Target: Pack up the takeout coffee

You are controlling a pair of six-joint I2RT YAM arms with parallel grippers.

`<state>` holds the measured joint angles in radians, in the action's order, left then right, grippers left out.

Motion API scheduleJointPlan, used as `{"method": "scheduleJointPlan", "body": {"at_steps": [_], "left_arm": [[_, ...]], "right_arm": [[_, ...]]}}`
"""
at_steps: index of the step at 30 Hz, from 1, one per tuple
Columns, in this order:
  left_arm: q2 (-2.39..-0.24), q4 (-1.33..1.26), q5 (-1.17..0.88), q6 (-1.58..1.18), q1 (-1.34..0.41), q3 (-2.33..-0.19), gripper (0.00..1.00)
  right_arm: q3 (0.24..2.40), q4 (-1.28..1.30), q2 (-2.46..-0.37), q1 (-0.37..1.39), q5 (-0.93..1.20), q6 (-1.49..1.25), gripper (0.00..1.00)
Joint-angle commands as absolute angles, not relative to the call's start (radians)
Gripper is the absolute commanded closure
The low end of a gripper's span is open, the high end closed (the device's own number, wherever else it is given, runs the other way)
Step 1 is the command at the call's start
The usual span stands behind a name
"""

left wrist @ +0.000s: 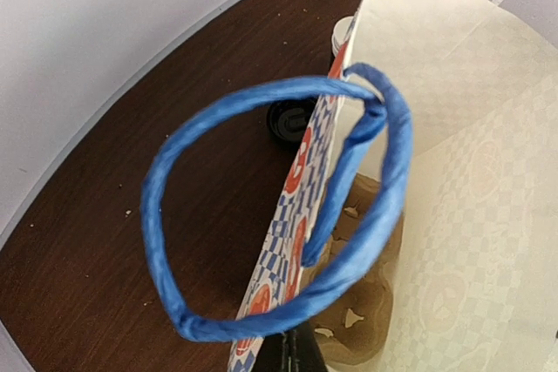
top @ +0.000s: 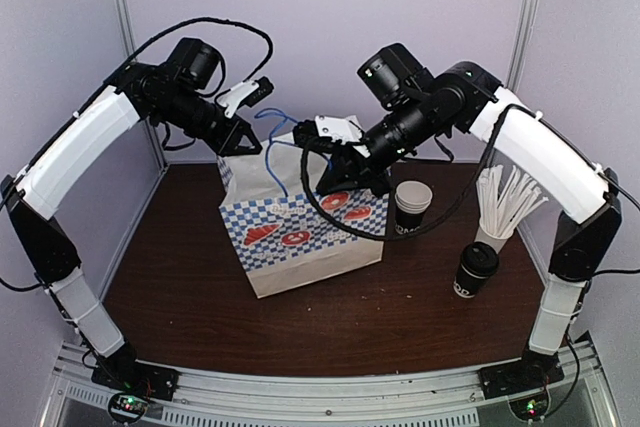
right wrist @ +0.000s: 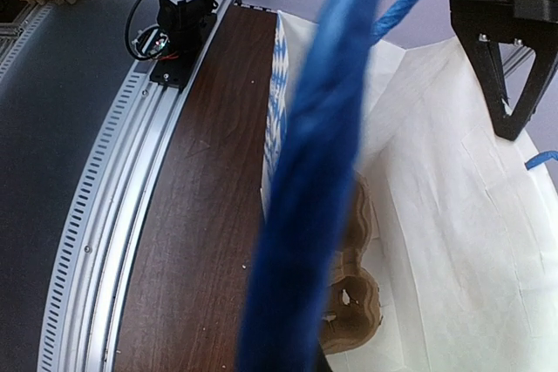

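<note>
Takeout coffee (top: 477, 272): lidded, upright on the table (top: 190, 287) at right front, well apart from the paper bag (top: 300, 237), touched by neither gripper. Just behind it, cup of straws (top: 500, 217); further in, stack of cups (top: 412, 205) near the bag's right side. Bag upright at centre, mouth spread, cardboard carrier (right wrist: 353, 302) lying on its floor. Left gripper (top: 243, 129) at the rear edge of the mouth, right gripper (top: 328, 161) at the front edge, each close by a blue handle (left wrist: 261, 111). Both grippers are shut.

Step in hand, as judged: holding the mouth open ahead of loading. For a clean result:
- hold the handles apart evenly, without lifting or tipping the bag
- free only the right arm, nearer the cup
- grasp below the lid, carry upright
- lower into a carrier well, clear of the loops
</note>
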<state>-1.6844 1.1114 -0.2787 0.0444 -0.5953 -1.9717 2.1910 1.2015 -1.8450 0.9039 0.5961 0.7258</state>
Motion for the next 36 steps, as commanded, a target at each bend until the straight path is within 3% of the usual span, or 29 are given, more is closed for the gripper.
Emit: {"method": "scheduleJointPlan", "body": {"at_steps": [1,7,8,11,12,16,18,22,29,36], "left_arm": [[-1.681,1.128,-0.310,0.079,-0.588,-2.024,1.00],[-1.737,1.145,-0.316,0.078,-0.588,-2.062,1.00],[-1.748,1.153,-0.315,0.081,-0.588,-2.079,0.96],[-1.773,1.169,-0.247,0.066,-0.587,-2.121,0.48],[-1.771,1.168,-0.221,0.063,-0.588,-2.130,0.40],[-1.717,1.141,-0.190,0.066,-0.588,-2.130,0.29],[-1.664,1.111,-0.183,0.061,-0.588,-2.099,0.25],[-1.479,0.959,-0.161,0.047,-0.588,-1.906,0.20],[-1.063,0.480,0.087,0.059,-0.588,-1.283,0.05],[-1.056,0.485,0.203,-0.055,-0.586,-1.177,0.06]], "right_arm": [[2.232,1.205,-1.839,0.911,0.664,0.689,1.00],[2.232,1.190,-1.877,0.911,0.642,0.666,1.00],[2.231,1.193,-1.881,0.911,0.641,0.667,0.99],[2.232,1.197,-1.885,0.911,0.614,0.661,0.66],[2.234,1.203,-1.879,0.910,0.601,0.663,0.58],[2.202,1.274,-1.811,0.889,0.552,0.690,0.33],[2.142,1.303,-1.752,0.870,0.523,0.700,0.29],[1.969,1.309,-1.578,0.797,0.474,0.694,0.29],[1.564,1.299,-1.325,0.492,0.463,0.700,0.35],[1.349,1.298,-1.221,0.342,0.302,0.603,0.46]]}}
